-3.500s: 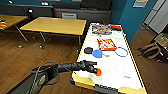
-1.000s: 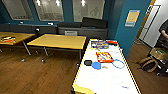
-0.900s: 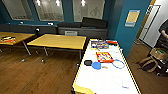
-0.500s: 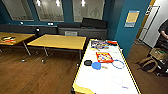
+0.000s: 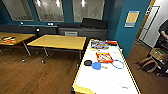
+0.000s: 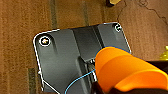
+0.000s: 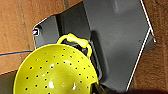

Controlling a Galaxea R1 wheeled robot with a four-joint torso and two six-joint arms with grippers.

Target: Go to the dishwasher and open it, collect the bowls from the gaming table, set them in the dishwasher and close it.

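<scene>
**Pulling back from the gaming table with both grippers loaded**

Backing off is what the head view reports: against the picture from a few seconds ago, the gaming table is seen from farther away and the left arm that reached over it is gone from view, so the camera has moved with the robot. Over the last second the scene is barely shifted. An orange bowl is seen close in the left wrist view and a perforated lime-yellow bowl in the right wrist view, both over wooden floor; each appears to be carried, though whether the fingers are clenched cannot be told. A black paddle and a blue paddle are left on the white top beside the game boxes. Collection is judged finished.
</scene>
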